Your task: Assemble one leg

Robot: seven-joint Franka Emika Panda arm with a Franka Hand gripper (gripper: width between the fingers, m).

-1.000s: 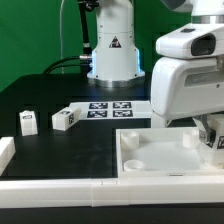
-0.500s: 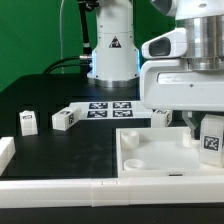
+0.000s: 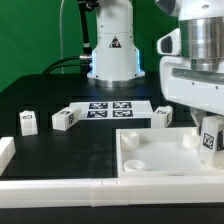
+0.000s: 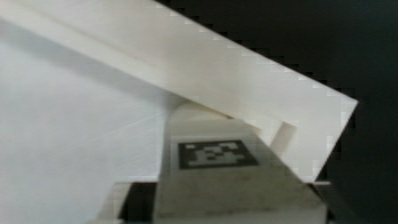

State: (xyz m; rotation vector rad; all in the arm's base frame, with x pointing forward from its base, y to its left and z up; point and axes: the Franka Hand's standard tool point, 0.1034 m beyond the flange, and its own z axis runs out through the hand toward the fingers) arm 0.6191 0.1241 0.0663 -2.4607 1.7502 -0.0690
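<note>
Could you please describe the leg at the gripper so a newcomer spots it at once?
Find the large white tray in the foreground and go to its end at the exterior view's right. There the gripper holds the leg, a small white block with a black-and-white tag; the other blocks lie on the black table.

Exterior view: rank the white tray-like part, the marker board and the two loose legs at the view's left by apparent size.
1. tray-like part: largest, though it is also nearest the camera.
2. marker board.
3. leftmost leg and second leg: they look alike, so no ranking between them.
</note>
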